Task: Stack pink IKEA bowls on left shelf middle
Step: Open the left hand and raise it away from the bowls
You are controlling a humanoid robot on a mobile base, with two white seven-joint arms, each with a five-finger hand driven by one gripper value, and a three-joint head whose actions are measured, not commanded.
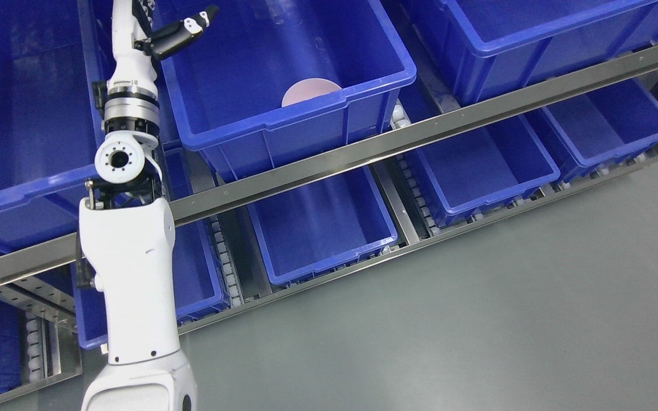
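Note:
A pink bowl [310, 91] lies inside a blue bin [306, 123] on the middle shelf level, half hidden behind the bin's front wall. My left arm rises from the bottom left up past the shelf rail. My left hand [183, 28] is at the top edge, over the left rim of that bin; only one dark and white finger [192, 24] shows, and it holds nothing that I can see. The bowl lies well to the right of and below the hand. My right arm is out of view.
A steel shelf rail [420, 134] runs diagonally across the view. More blue bins stand at the upper left [20, 188], the upper right [512, 51] and on the lower level [329, 251]. Grey floor [477, 319] fills the lower right.

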